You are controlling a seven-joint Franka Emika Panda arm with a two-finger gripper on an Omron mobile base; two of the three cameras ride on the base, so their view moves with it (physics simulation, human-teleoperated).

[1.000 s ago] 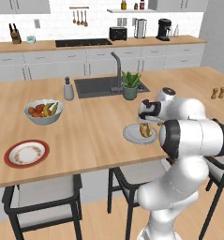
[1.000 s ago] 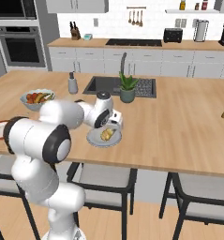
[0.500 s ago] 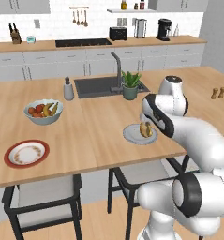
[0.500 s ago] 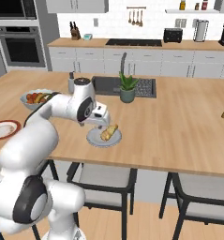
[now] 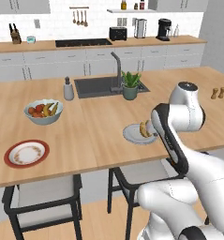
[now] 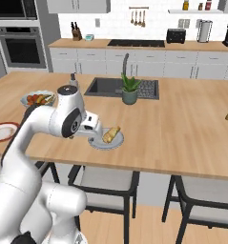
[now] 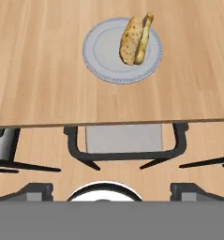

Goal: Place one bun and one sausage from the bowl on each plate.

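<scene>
Bun [image 7: 130, 41] and sausage [image 7: 144, 31] sat together on the grey plate [image 7: 100, 51] near the counter's [image 7: 38, 70] front edge; gripper fingers [image 7: 36, 189] were spread wide, holding nothing.

A long island counter [image 5: 99, 122] of pale wood runs across the kitchen, with a dark sink [image 5: 104, 86] and a tall grey tap [image 5: 117, 70] set into it, a small potted plant [image 5: 130, 85] just beside the sink, and dark-framed stools with grey seats [image 5: 43, 199] tucked under its near edge on a wooden floor [image 6: 149, 221]. Behind it runs a row of grey-white cabinets [image 5: 85, 65] under a wood worktop – a black hob [image 5: 83, 42], a toaster [image 5: 117, 33] and a coffee machine [image 5: 164, 29] stand on it against a white tiled wall [image 5: 57, 18]. At the left of the right base view a built-in oven [image 6: 21, 45] sits in a tall grey unit.
</scene>
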